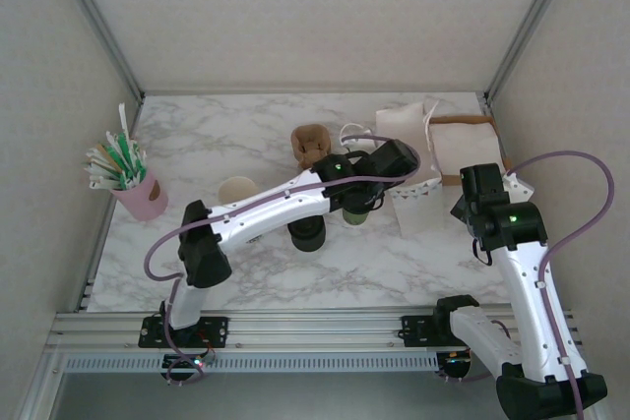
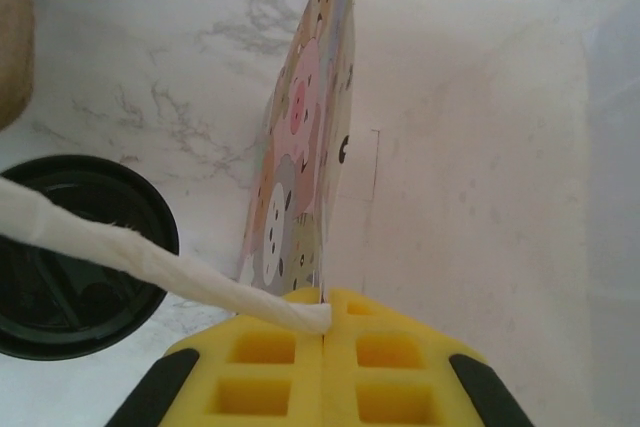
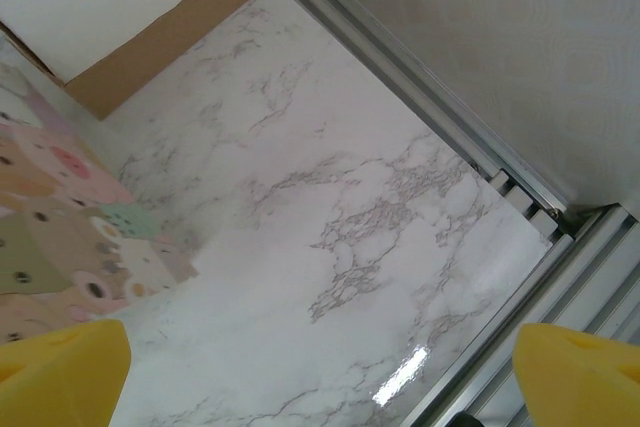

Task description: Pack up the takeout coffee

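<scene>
The takeout coffee (image 1: 356, 211), an olive-green cup, stands mid-table, half hidden under my left arm. In the left wrist view a round black lid (image 2: 70, 267) sits at lower left, probably its lid. A paper bag (image 1: 418, 194) with a cartoon print stands open just right of the cup. Its printed wall (image 2: 300, 147) and white inside (image 2: 480, 147) show in the left wrist view. My left gripper (image 2: 325, 312) is shut on the bag's white twisted handle (image 2: 150, 257), above the bag's left edge (image 1: 402, 160). My right gripper (image 3: 320, 377) hangs open over bare marble right of the bag (image 3: 60, 237).
A stack of black lids (image 1: 308, 233) and a cream stack of cups (image 1: 236, 191) stand left of the coffee. A brown object (image 1: 310, 143) sits behind them. A pink cup of stirrers (image 1: 133, 184) is at far left. Flat bags (image 1: 463, 140) lie at the back right. A metal rail (image 3: 520, 197) borders the table.
</scene>
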Controlling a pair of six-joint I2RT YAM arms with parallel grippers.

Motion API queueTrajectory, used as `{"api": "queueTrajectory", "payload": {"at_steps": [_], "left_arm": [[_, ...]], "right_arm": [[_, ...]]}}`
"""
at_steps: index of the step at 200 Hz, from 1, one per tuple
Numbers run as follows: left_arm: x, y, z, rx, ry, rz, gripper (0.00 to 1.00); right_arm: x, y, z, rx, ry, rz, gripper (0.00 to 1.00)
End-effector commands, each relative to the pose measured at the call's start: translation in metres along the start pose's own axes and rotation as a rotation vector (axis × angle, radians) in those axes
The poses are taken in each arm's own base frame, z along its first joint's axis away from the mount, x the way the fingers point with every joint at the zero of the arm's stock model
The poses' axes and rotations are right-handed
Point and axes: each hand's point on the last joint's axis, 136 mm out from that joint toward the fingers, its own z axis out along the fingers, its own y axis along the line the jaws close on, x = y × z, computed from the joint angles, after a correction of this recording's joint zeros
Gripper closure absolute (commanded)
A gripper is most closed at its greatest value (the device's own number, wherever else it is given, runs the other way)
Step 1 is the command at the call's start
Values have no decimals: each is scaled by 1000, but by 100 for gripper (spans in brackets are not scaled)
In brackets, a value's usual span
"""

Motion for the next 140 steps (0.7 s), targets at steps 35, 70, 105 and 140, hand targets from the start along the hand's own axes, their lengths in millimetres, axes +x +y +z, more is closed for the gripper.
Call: {"api": "queueTrajectory", "payload": {"at_steps": [35,70,105,140], "left_arm": [[11,-27,6,67,71,-101,80],[12,-42,1,124,91,-92,61],[5,-57,-9,185,83,-75,48],[-3,-70,-20,240,71,-38,39]], "right_arm": [[-7,-6,-4,23,-27,27,1],[-12,-12,-12,35,-39,38,1],[-18,-21,-23,50,-58,55,1],[-24,-26,-39,16,-78,80,1]]}}
